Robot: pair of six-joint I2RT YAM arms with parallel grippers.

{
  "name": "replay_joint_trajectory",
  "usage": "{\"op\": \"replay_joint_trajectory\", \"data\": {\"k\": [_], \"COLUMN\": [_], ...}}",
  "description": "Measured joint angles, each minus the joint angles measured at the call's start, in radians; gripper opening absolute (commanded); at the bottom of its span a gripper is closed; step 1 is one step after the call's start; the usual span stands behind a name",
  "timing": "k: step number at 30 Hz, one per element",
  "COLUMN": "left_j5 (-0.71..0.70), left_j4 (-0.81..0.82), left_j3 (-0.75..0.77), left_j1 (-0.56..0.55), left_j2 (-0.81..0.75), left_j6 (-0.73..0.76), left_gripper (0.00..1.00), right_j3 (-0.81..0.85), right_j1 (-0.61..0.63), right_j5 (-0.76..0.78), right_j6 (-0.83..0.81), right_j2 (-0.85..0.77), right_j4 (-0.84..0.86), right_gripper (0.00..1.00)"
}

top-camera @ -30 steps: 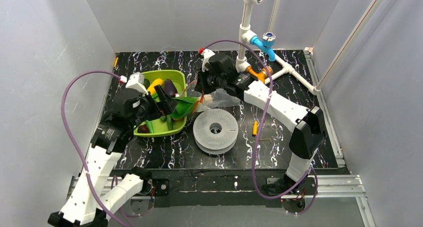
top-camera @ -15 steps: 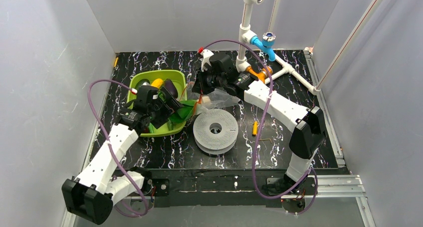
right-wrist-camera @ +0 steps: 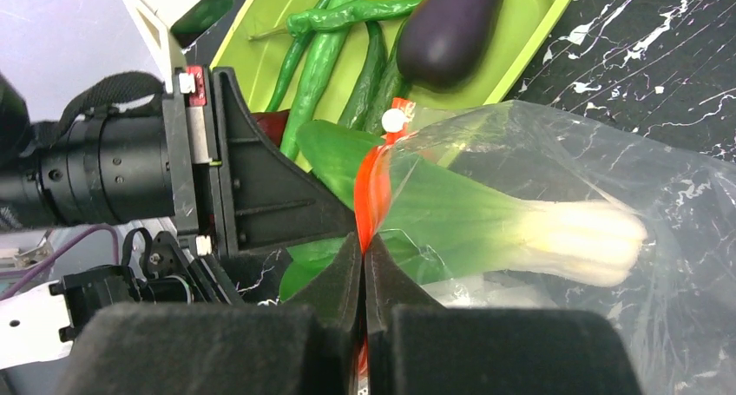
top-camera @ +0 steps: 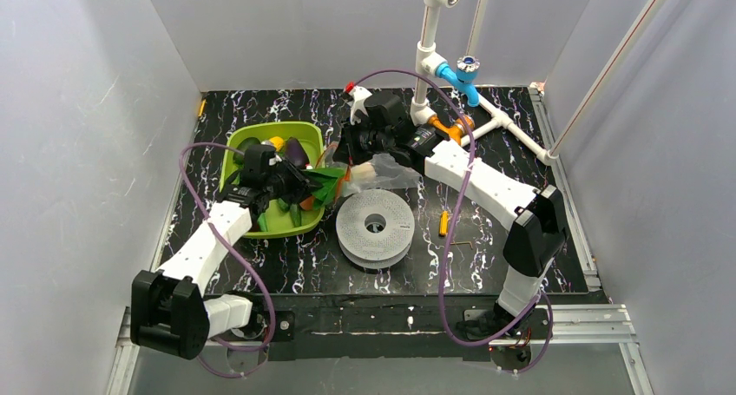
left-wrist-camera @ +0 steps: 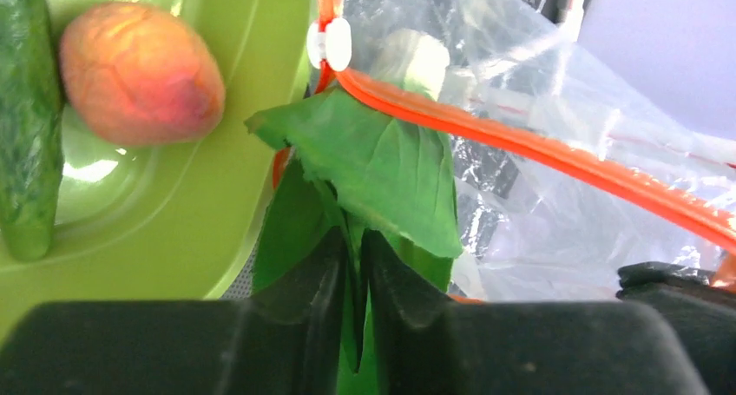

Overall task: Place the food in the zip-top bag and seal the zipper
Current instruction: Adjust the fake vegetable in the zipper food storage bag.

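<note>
Two robot hands meet at the mouth of the clear zip-top bag (right-wrist-camera: 625, 134) on a dark marbled bench (top-camera: 521, 117).
The left hand (left-wrist-camera: 354, 265) pinches the green leaves of the leafy stalk (right-wrist-camera: 486, 221), whose white end lies inside the bag (the leaves poke out of its mouth). The right hand (right-wrist-camera: 363, 265) is pressed together on the zipper (left-wrist-camera: 538, 152). At the bag's 9 o'clock, just beside it, a green tray (top-camera: 227, 156) holds an eggplant (right-wrist-camera: 451, 26), an orange-red fruit (left-wrist-camera: 139, 74) and peppers (right-wrist-camera: 321, 56). A white perforated disc (top-camera: 391, 234) crowds 6 o'clock; pipework (top-camera: 430, 56) stands at 1 o'clock.
</note>
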Motion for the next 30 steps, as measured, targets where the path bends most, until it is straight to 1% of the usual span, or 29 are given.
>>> {"op": "replay_joint_trajectory", "data": {"k": [1, 5, 10, 12, 16, 18, 20, 24, 27, 30], "left_j5": [0.028, 0.116, 0.173, 0.178, 0.14, 0.12, 0.111, 0.114, 0.117, 0.115], "left_j4": [0.018, 0.077, 0.14, 0.155, 0.18, 0.215, 0.252, 0.32, 0.324, 0.303], "left_j3": [0.0, 0.006, 0.013, 0.014, 0.019, 0.021, 0.021, 0.014, 0.007, 0.014], "left_j1": [0.012, 0.043, 0.043, 0.043, 0.043, 0.043, 0.043, 0.047, 0.055, 0.057], "left_j2": [0.009, 0.019, -0.034, -0.076, -0.182, -0.201, -0.186, -0.084, -0.032, -0.031], "left_j6": [0.002, 0.0, -0.028, -0.042, -0.054, -0.061, -0.073, -0.104, -0.105, -0.061], "left_gripper": [0.0, 0.0, 0.0, 0.0, 0.0, 0.0, 0.0, 0.0, 0.0, 0.0], "right_j3": [0.0, 0.0, 0.0, 0.0, 0.0, 0.0, 0.0, 0.005, 0.015, 0.028], "right_j1": [0.0, 0.0, -0.005, -0.009, -0.027, -0.035, -0.042, -0.056, -0.059, -0.061], "right_j5": [0.0, -0.001, -0.024, -0.041, -0.093, -0.118, -0.141, -0.185, -0.211, -0.23], "right_j6": [0.0, 0.002, 0.021, 0.035, 0.081, 0.107, 0.133, 0.177, 0.193, 0.201], "right_j2": [-0.001, -0.004, -0.011, -0.011, -0.011, -0.011, -0.011, -0.011, -0.011, -0.011], "right_j4": [0.0, 0.0, 0.015, 0.025, 0.053, 0.068, 0.082, 0.097, 0.097, 0.094], "right_gripper": [0.01, 0.01, 0.01, 0.01, 0.01, 0.01, 0.01, 0.01, 0.01, 0.01]}}
